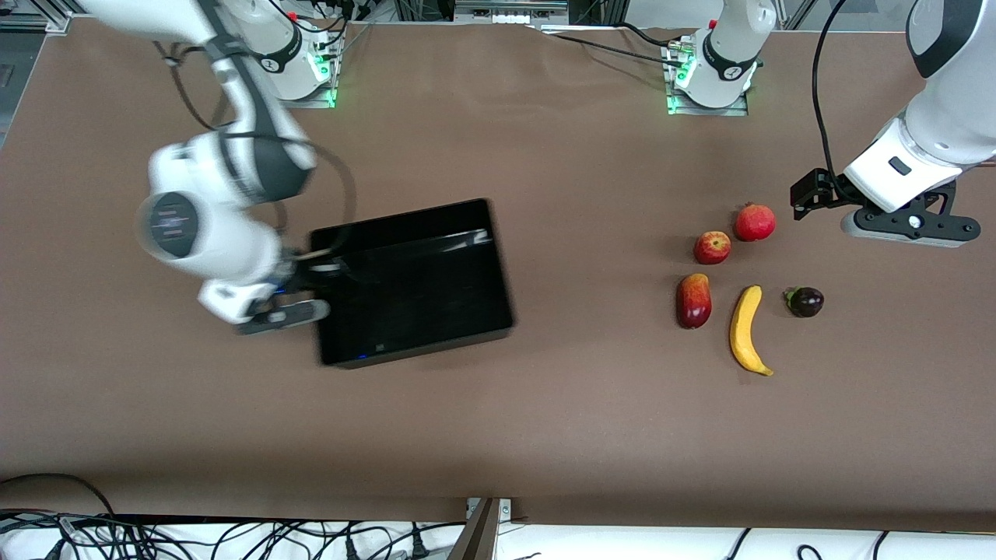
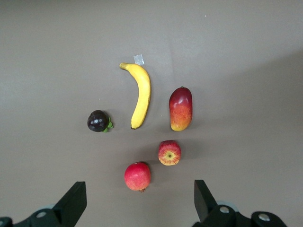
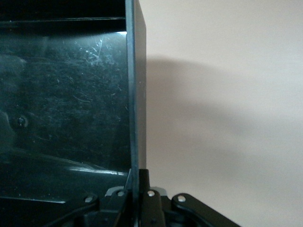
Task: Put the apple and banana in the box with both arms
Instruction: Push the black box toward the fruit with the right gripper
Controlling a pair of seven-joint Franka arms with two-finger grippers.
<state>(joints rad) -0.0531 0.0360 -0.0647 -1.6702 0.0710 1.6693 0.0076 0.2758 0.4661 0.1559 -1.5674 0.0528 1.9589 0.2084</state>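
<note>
The apple (image 1: 712, 247), red with pale streaks, lies on the table toward the left arm's end; it also shows in the left wrist view (image 2: 169, 152). The yellow banana (image 1: 747, 329) lies nearer the front camera than the apple and shows in the left wrist view (image 2: 141, 94). The black box (image 1: 412, 288) sits toward the right arm's end and is empty. My right gripper (image 1: 311, 272) is shut on the box's end wall (image 3: 135, 94), one finger on each side (image 3: 137, 187). My left gripper (image 1: 910, 225) is open and empty (image 2: 137, 208), above the table beside the fruits.
A deep-red round fruit (image 1: 755, 222) lies beside the apple, closest to my left gripper (image 2: 138, 176). A red-yellow mango-like fruit (image 1: 693, 300) and a small dark purple fruit (image 1: 805, 302) flank the banana. Cables run along the table's front edge.
</note>
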